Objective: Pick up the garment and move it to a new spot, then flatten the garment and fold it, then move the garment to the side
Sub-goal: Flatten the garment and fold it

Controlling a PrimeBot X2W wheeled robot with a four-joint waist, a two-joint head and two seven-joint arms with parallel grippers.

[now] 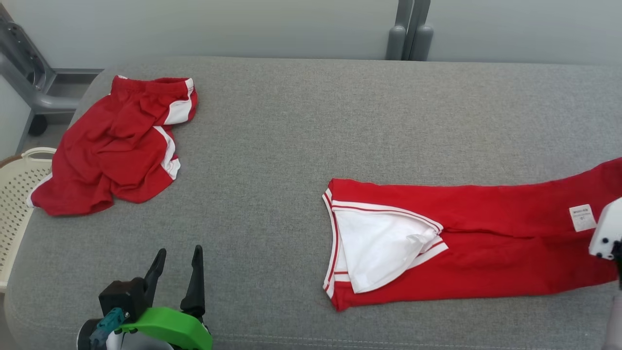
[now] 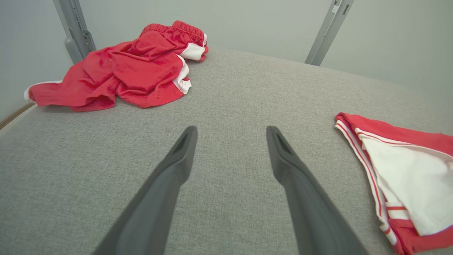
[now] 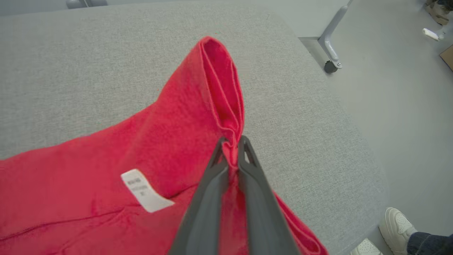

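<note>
The padded top (image 1: 291, 121) is grey woven cloth, rough and matt. The shirt (image 1: 486, 233) is soft red knit, matt, with a papery white label (image 1: 581, 217). The shorts (image 1: 112, 146) are slicker red mesh with a slight sheen. The left gripper (image 2: 231, 131) has matt dark plastic fingers (image 2: 177, 166). The basket (image 1: 14, 194) is cream plastic, and the frame legs (image 1: 410, 34) are grey painted metal.

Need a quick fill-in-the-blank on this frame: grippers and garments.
1. The right gripper is ___ on the edge of the red top.
2. The left gripper is ___, over bare table.
3. The crumpled shorts lie at the table's far ___ end.
Missing words: shut; open; left.
</note>
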